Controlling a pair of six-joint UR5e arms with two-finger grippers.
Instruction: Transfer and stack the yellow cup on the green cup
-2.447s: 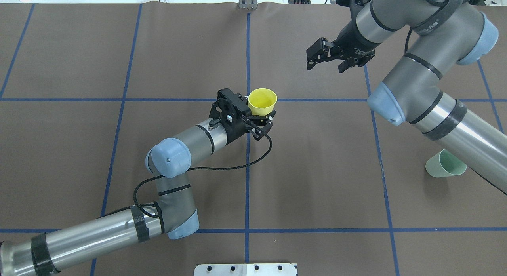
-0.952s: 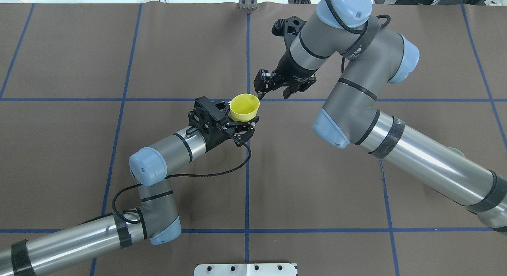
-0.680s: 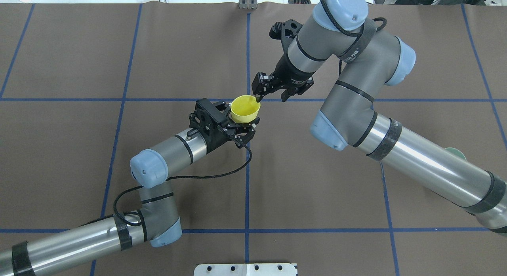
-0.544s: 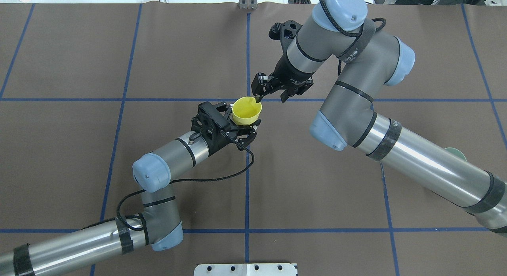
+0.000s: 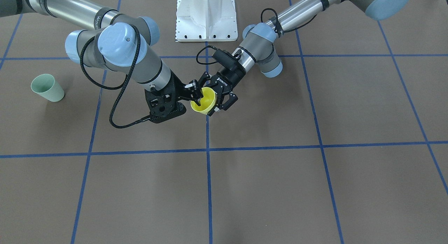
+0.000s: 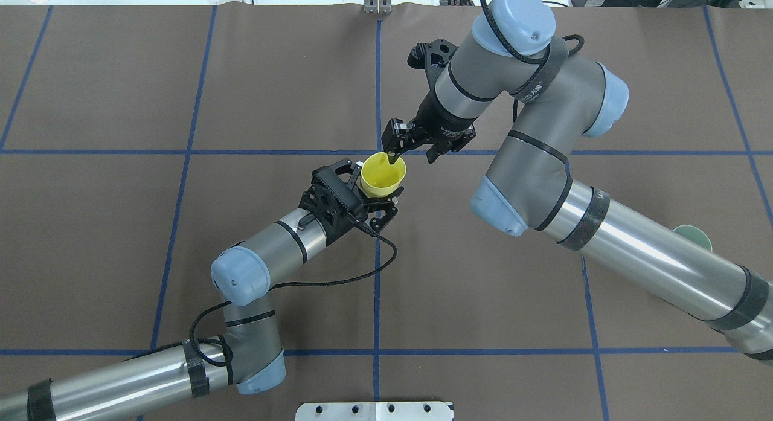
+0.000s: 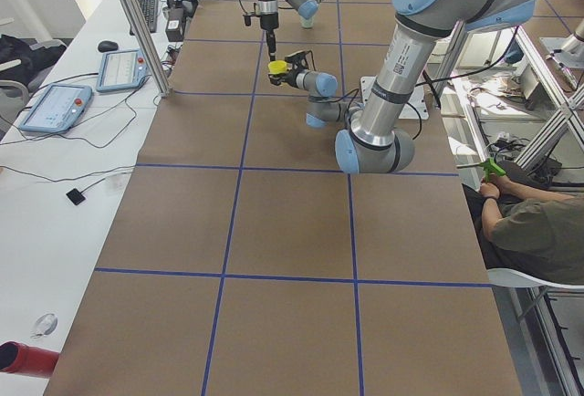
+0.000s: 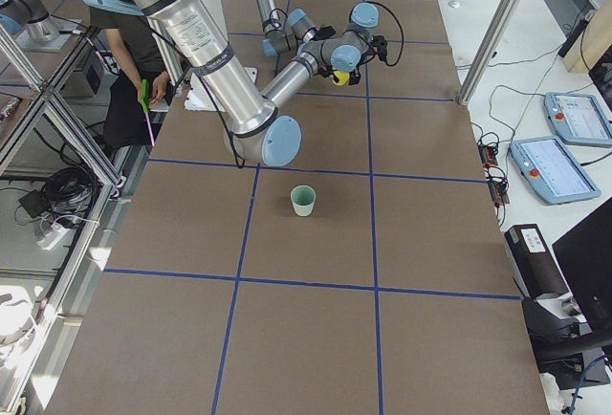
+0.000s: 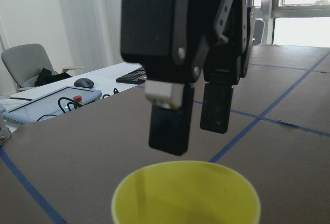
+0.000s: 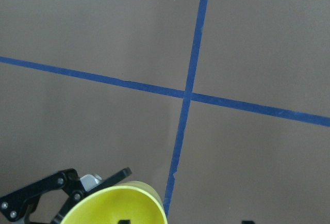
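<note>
Two grippers are meeting above the table [image 6: 90, 228]: the left gripper [image 6: 369, 190] is pinching the yellow cup [image 6: 381, 174] upright, the right gripper [image 6: 412, 154] is hovering spread astride its rim and should be clamping firmly before the left lets go; the green cup [image 5: 47, 87] is standing well apart.

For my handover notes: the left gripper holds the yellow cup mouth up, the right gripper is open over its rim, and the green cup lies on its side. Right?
No: the green cup stands upright, mouth up, as the exterior right view shows. The left gripper does hold the yellow cup, with the right gripper open over its rim.
</note>
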